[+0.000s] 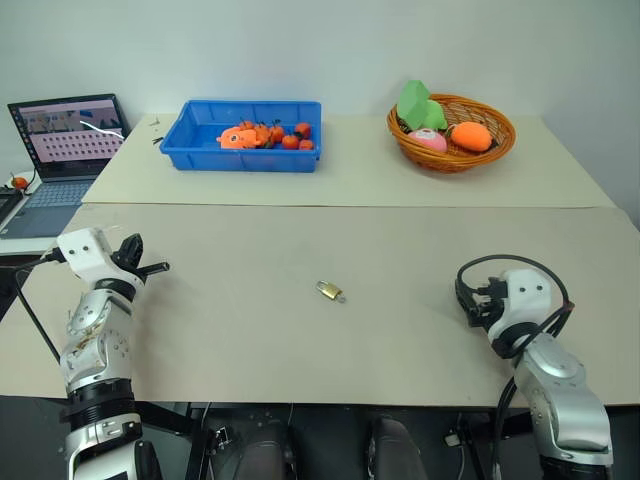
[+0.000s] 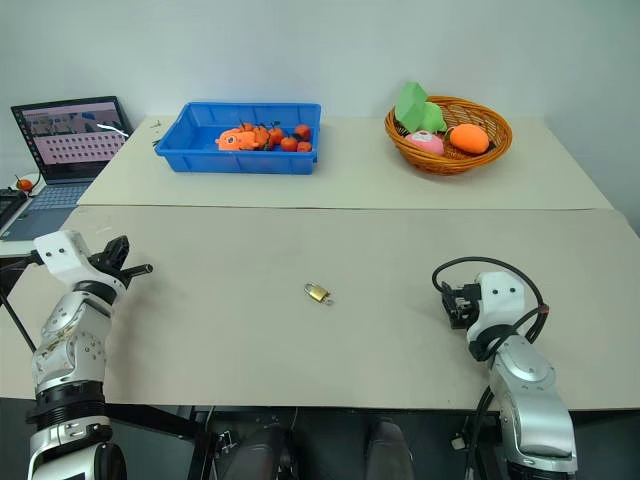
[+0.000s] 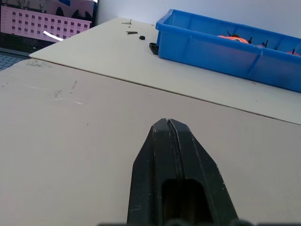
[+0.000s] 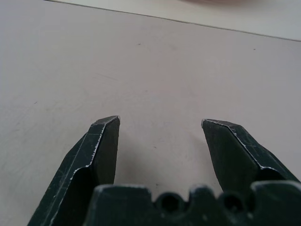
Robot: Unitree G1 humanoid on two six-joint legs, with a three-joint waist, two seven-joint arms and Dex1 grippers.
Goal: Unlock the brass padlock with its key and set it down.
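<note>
— Where is the brass padlock [image 1: 329, 290]?

— Lying in the middle of the table [image 1: 250, 330], between the two arms and well apart from both. I can't tell if a key is in it.

— What are the claws doing?

— The left gripper [image 3: 167, 123] is squeezed tight on nothing. The right gripper [image 4: 161, 123] is wide open and empty.

— How should it grab?

— Slowly, I think. The lock is a tiny, smooth, shiny gold block with a thin silver loop. It could slide on that flat table.

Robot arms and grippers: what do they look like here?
Both arms have silver-grey jointed segments ending in white wrist housings. The right gripper and left gripper each have two black tapered fingers with scuffed edges. A black cable loops over the right wrist.
</note>
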